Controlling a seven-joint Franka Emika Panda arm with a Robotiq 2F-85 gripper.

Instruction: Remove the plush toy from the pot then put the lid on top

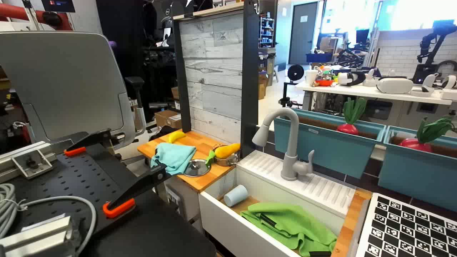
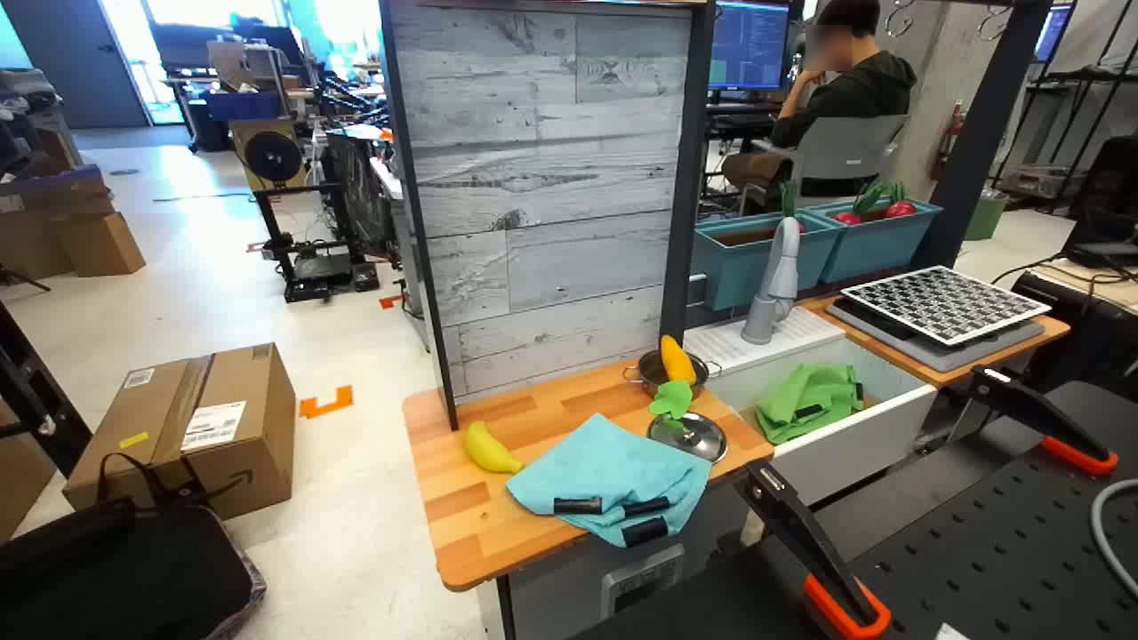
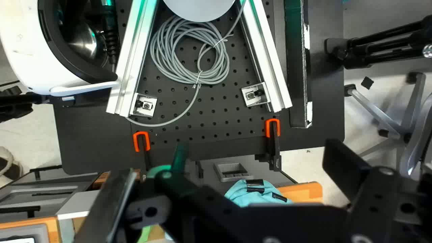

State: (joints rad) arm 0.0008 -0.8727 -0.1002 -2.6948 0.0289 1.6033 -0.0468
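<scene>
An orange plush toy (image 1: 228, 150) with green leaves lies tilted in a small metal pot (image 1: 225, 162), sticking out above its rim. In an exterior view the toy (image 2: 677, 360) also shows in the pot (image 2: 652, 372), its leaves hanging over the rim toward the lid. The round silver lid (image 1: 197, 168) lies flat on the wooden counter beside the pot; it shows in an exterior view too (image 2: 701, 437). My gripper (image 3: 231, 158) is open and empty in the wrist view, fingers wide apart. It is outside both exterior views. Toy, pot and lid do not show in the wrist view.
A teal cloth (image 2: 613, 480) lies beside the lid, and a yellow banana (image 2: 487, 447) lies near the panel (image 2: 551, 196). A sink (image 1: 228, 225) with a faucet (image 1: 291, 142), green cloth (image 1: 289, 221) and cup (image 1: 236, 195) adjoins the counter. Clamps (image 1: 119, 207) jut from the black table.
</scene>
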